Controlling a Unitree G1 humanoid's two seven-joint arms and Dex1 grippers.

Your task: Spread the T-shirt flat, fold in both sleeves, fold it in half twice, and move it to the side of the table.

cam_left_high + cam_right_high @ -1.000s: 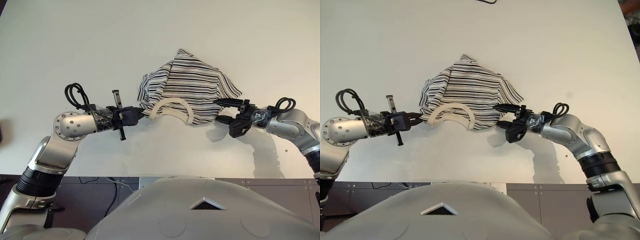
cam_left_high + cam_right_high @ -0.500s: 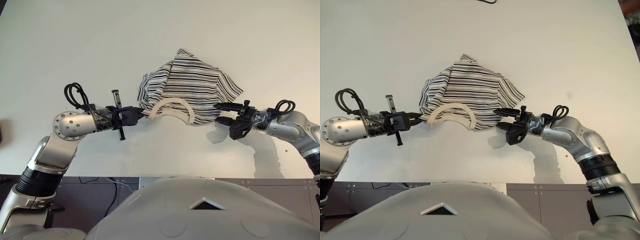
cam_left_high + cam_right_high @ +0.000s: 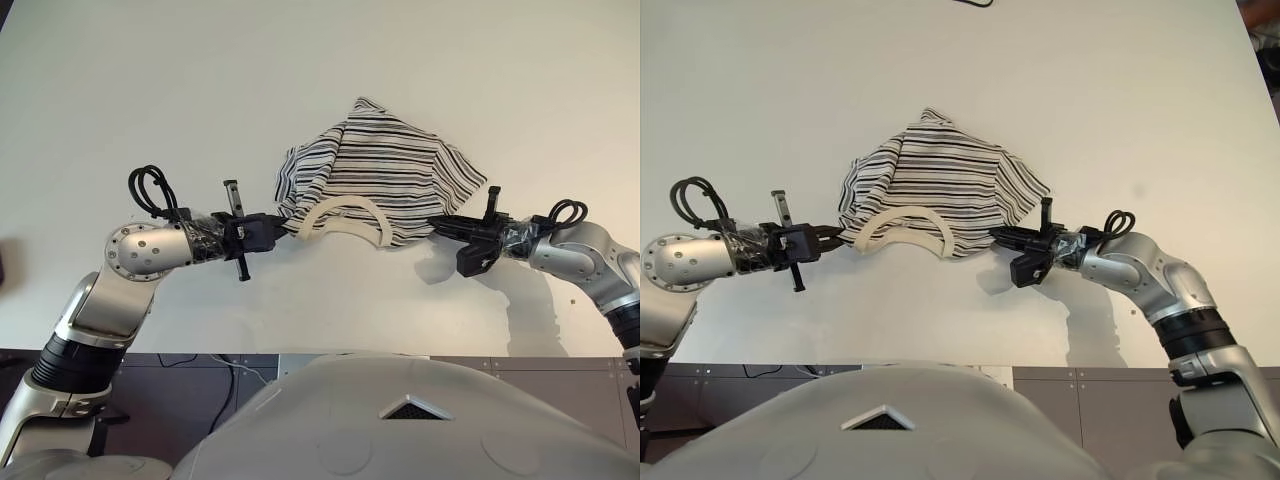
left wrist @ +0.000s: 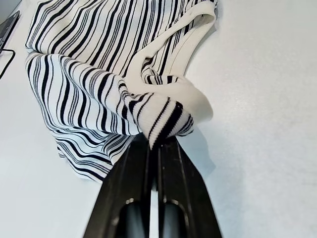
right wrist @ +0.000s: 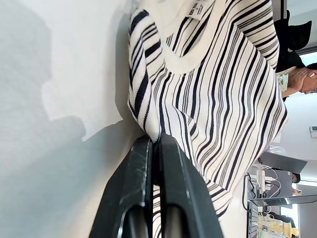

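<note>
The black-and-white striped T-shirt (image 3: pixel 375 170) lies bunched on the white table, its cream neckband (image 3: pixel 345 212) arching along the near edge. My left gripper (image 3: pixel 277 226) is shut on the shirt's near-left edge beside the neckband; the left wrist view shows the striped fabric (image 4: pixel 163 116) pinched between the black fingers (image 4: pixel 133 173). My right gripper (image 3: pixel 437 223) is shut on the shirt's near-right edge, and the right wrist view has that fabric (image 5: pixel 148 114) clamped between its fingers (image 5: pixel 168 178). The cloth hangs slightly raised between the two grippers.
The white table (image 3: pixel 150 90) stretches wide around the shirt on the left, right and far sides. Its near edge (image 3: pixel 200 352) runs just behind my arms, with a dark floor and cables below.
My right gripper went from open to shut on the shirt's near-right edge. The shirt's right corner shifted slightly. The left arm has kept still, holding its edge.
</note>
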